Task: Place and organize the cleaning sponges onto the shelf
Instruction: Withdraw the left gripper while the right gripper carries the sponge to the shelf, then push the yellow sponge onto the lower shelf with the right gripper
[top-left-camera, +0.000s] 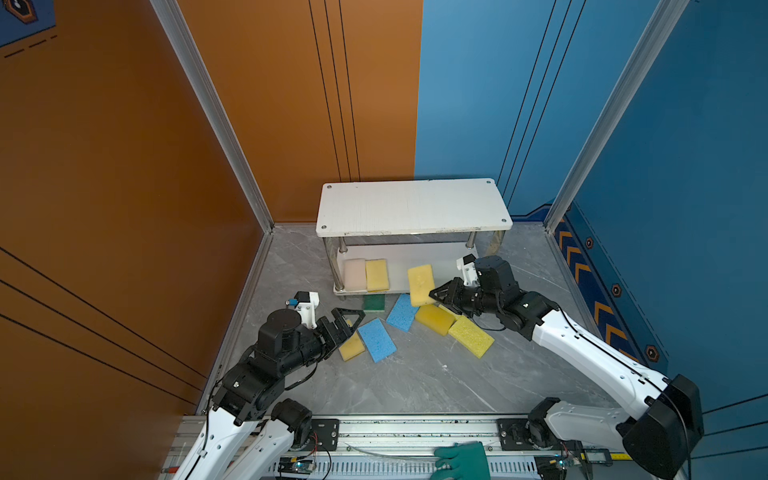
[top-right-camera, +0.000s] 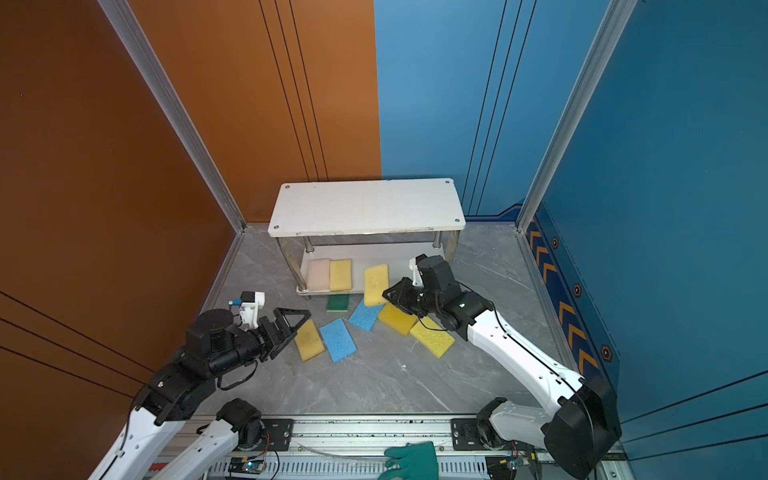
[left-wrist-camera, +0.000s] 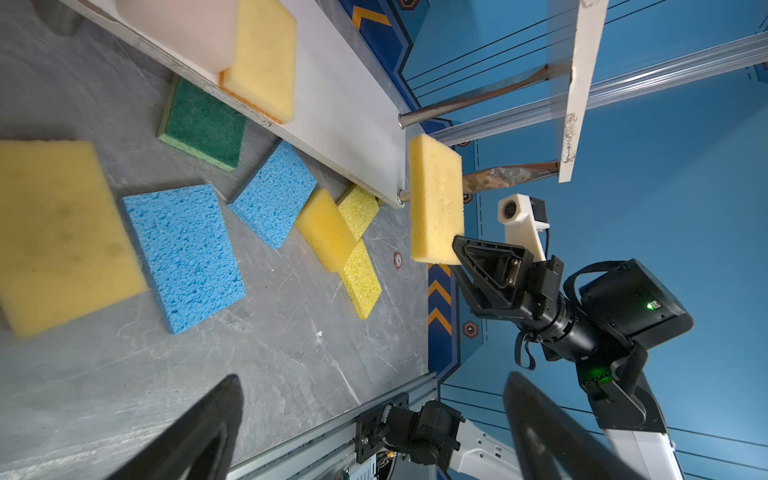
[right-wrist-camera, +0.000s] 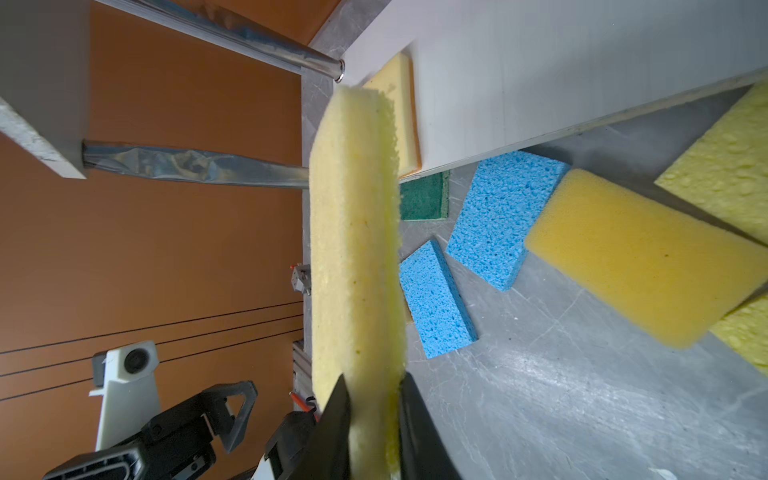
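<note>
The white two-tier shelf (top-left-camera: 413, 208) stands at the back. On its lower board lie a pink-beige sponge (top-left-camera: 354, 274) and a yellow sponge (top-left-camera: 377, 275). My right gripper (right-wrist-camera: 374, 378) is shut on another yellow sponge (top-left-camera: 421, 284), held on edge at the board's front edge. My left gripper (left-wrist-camera: 374, 380) stands open, empty, over a yellow sponge (top-left-camera: 352, 347) on the floor. Two blue sponges (top-left-camera: 377, 340) (top-left-camera: 403, 312), a dark green sponge (top-left-camera: 374, 302) and three more yellow sponges (top-left-camera: 435, 319) (top-left-camera: 471, 336) lie in front of the shelf.
A teal rubber glove (top-left-camera: 463, 461) lies on the aluminium rail (top-left-camera: 415, 428) at the front. Chrome posts (top-left-camera: 338, 266) stand at the shelf's corners. Orange and blue walls close in the grey floor on three sides.
</note>
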